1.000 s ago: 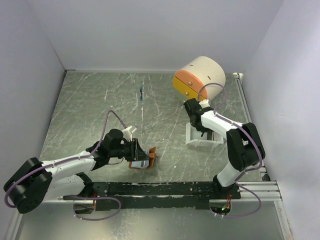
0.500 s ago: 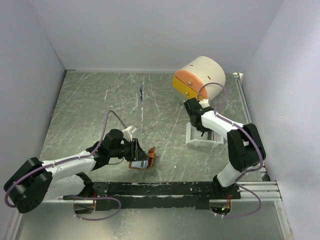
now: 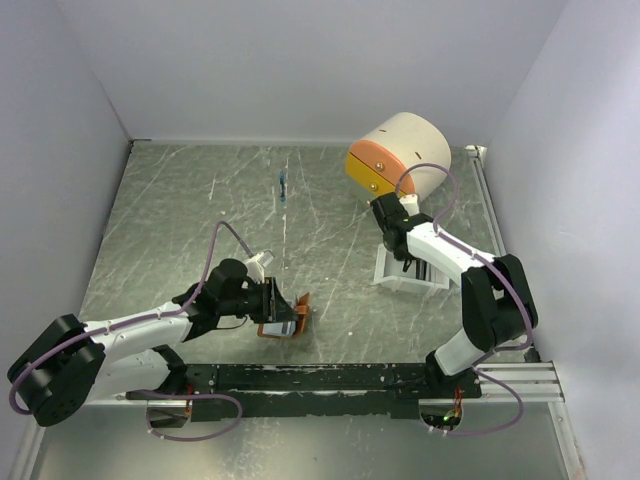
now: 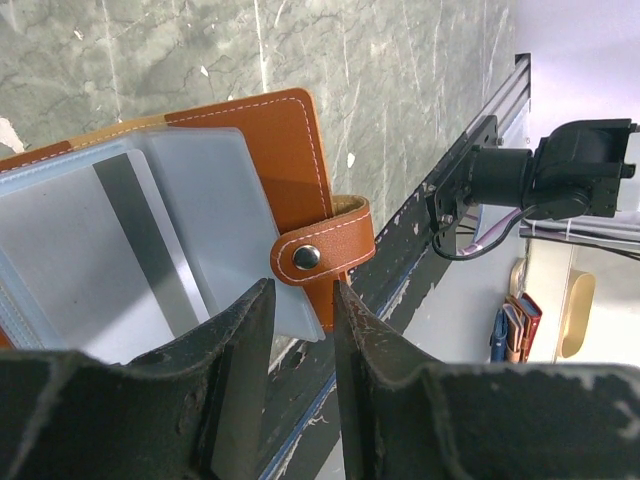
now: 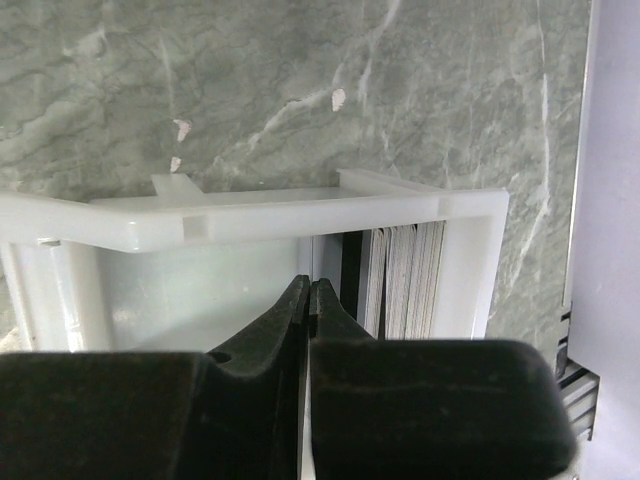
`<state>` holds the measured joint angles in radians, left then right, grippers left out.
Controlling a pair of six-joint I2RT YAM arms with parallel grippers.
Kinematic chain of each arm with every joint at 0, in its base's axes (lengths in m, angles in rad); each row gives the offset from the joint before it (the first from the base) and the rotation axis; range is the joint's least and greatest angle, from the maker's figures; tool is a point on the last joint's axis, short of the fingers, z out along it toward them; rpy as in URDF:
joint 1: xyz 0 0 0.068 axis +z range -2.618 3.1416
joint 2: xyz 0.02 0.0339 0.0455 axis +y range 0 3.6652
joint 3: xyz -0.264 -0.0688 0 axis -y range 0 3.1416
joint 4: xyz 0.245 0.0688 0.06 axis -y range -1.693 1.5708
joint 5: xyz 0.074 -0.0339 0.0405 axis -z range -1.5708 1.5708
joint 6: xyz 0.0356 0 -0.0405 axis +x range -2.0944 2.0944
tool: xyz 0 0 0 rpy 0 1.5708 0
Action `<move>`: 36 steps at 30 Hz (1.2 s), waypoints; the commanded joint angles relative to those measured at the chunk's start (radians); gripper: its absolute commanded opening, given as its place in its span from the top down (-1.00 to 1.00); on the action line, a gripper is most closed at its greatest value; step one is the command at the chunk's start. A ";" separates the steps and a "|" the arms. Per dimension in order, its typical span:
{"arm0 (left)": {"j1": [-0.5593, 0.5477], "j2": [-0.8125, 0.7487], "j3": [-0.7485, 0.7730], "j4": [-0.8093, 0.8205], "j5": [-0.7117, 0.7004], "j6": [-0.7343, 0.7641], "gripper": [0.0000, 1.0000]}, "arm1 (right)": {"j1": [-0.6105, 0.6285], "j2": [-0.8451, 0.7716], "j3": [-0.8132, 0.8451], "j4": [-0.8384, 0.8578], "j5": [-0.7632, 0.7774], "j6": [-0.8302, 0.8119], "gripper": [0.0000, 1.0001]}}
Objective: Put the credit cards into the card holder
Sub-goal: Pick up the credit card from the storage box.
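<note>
The brown card holder lies open near the table's front edge. In the left wrist view, the card holder shows pale pockets, a snap strap and a card with a grey stripe inside a pocket. My left gripper is at its near edge, fingers a narrow gap apart just below the strap. My right gripper is down in the white tray, jaws pressed together. Several credit cards stand on edge just right of it.
A cream-and-orange drawer box stands behind the tray. A small blue item lies at the back middle. The black base rail runs along the near edge, close to the card holder. The tray's back wall crosses ahead of the right jaws.
My right arm has shifted slightly to the right over the tray, showing more of the tray's left side. The left arm and the card holder have not moved.
</note>
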<state>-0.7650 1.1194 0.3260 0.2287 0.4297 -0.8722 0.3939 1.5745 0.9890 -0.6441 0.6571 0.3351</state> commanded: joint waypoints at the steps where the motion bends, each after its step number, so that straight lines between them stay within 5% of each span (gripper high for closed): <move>1: -0.010 -0.004 -0.006 0.027 -0.016 -0.005 0.19 | -0.007 -0.038 0.006 0.017 -0.043 -0.010 1.00; 14: -0.016 -0.025 0.043 -0.046 -0.045 0.012 0.19 | -0.004 -0.178 0.045 -0.066 -0.151 0.038 1.00; 22: -0.015 -0.080 0.083 -0.126 -0.115 0.017 -0.01 | -0.002 -0.330 0.077 -0.119 -0.270 0.074 1.00; 36: -0.015 -0.175 0.231 -0.277 -0.161 0.029 -0.18 | 0.023 -0.620 -0.035 0.097 -0.664 0.169 1.00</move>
<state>-0.7750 0.9745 0.4999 -0.0189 0.2726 -0.8524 0.4122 1.0115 1.0153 -0.6525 0.1581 0.4553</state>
